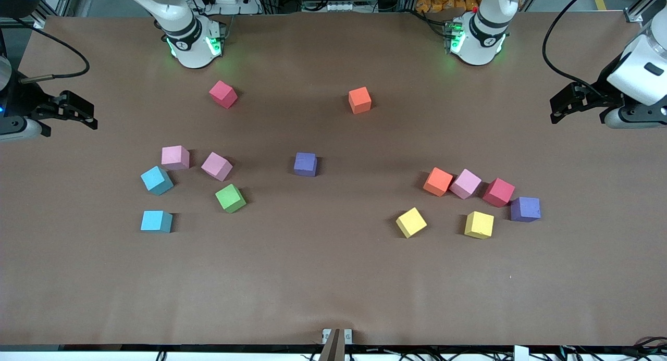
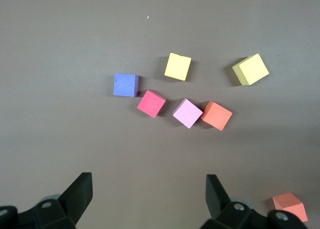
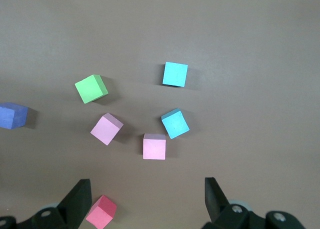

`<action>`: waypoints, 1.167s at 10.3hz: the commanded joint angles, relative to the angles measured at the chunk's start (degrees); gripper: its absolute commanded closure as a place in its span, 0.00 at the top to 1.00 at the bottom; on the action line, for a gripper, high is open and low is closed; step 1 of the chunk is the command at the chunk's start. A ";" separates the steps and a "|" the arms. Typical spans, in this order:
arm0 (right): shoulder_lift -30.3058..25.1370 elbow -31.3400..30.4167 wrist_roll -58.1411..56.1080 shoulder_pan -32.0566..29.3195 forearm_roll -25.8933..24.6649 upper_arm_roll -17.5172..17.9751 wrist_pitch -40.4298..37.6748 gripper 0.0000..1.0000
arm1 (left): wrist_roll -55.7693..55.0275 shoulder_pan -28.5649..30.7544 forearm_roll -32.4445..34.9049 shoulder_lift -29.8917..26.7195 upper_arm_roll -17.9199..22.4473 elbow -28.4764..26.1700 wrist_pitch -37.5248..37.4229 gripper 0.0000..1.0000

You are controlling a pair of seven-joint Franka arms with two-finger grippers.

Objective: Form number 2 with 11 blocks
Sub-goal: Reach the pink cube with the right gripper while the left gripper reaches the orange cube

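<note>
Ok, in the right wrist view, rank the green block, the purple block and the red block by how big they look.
1. Green block, whole and in the open.
2. Purple block and red block: not ranked, since the frame edge crops the purple one and the left claw borders the red one.

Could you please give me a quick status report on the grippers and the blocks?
Left gripper and right gripper open, empty, waiting at the table's ends. Blocks scattered loose, no digit started. Nothing in the way.
</note>
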 commanded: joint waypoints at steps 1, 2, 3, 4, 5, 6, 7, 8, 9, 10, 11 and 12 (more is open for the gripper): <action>-1.33 -0.50 1.05 -0.22 -0.09 0.16 -0.38 1.00 | 1.47 -0.02 -1.32 -0.99 0.41 -0.28 -0.79 1.00; -1.33 -0.50 1.05 -0.31 0.08 0.07 -0.29 1.00 | 1.04 -0.10 -1.32 -0.90 0.41 -0.46 -0.79 1.00; -1.33 -0.58 1.05 -0.66 0.34 0.07 -0.29 1.00 | 0.69 -0.28 -1.76 -0.20 0.41 -0.72 -0.53 1.00; -1.25 -0.58 1.05 -0.84 0.52 0.07 -0.46 1.00 | 0.33 -1.32 -2.98 0.85 0.32 -1.07 0.08 1.00; -1.07 -0.67 1.05 -0.84 0.61 0.07 -0.55 1.00 | 0.16 -2.29 -3.69 1.99 -0.12 -1.07 0.52 1.00; -0.46 -0.76 1.05 -0.75 0.61 0.16 -0.03 1.00 | -1.15 -3.95 -3.78 2.87 -0.90 -1.94 1.57 1.00; 0.68 -0.85 1.05 -0.32 0.61 0.24 0.32 1.00 | -4.21 -6.41 -3.78 2.79 -1.35 -5.17 4.89 1.00; 3.04 -1.11 0.96 0.21 0.87 0.42 0.93 1.00 | -5.54 -8.96 -3.78 2.79 -2.22 -8.77 8.32 1.00; 6.71 -1.11 0.27 1.26 0.87 0.51 3.72 1.00 | -7.47 -10.46 -3.87 2.88 -3.45 -11.77 11.31 1.00; 9.80 -1.11 -0.26 2.31 0.96 0.51 5.49 1.00 | -12.45 -11.43 -3.87 2.88 -6.33 -15.02 14.47 1.00; 11.57 -1.63 -0.79 3.63 0.96 0.60 6.47 1.00 | -18.77 -11.79 -3.96 3.23 -9.84 -17.75 17.29 1.00; 11.59 -4.16 -0.80 5.12 0.96 0.51 8.91 1.00 | -24.05 -12.93 -4.05 4.97 -12.92 -19.86 19.66 1.00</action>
